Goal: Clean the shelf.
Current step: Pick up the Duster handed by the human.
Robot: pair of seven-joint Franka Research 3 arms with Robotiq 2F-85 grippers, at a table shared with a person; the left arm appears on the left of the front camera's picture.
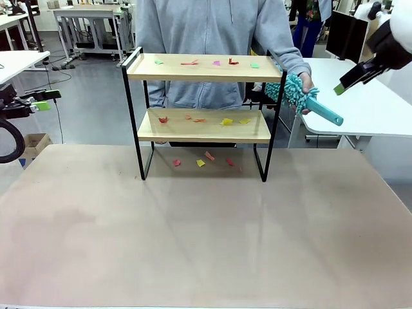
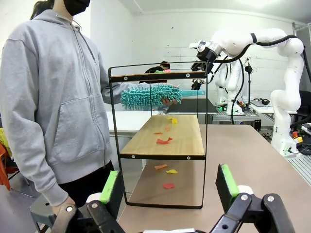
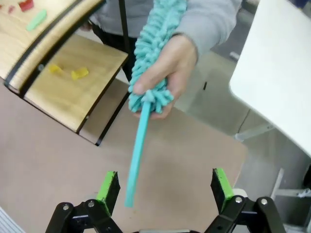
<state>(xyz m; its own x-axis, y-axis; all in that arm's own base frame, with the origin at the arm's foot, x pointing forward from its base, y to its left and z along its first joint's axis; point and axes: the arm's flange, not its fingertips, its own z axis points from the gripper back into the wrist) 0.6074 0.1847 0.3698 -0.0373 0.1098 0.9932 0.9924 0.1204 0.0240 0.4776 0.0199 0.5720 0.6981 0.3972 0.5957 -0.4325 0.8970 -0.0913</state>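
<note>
Your left fingers (image 1: 42,104) hang spread wide and empty, off the left edge of the counter (image 1: 193,244). The shelf (image 1: 205,67) stands on the counter well ahead of them, between both sets of fingers, with paper scraps (image 1: 191,62) on its boards. Just ahead of your right fingers (image 1: 339,89), also wide apart and empty, a person's hand (image 1: 308,85) holds a teal duster (image 1: 293,90), handle toward them.
</note>
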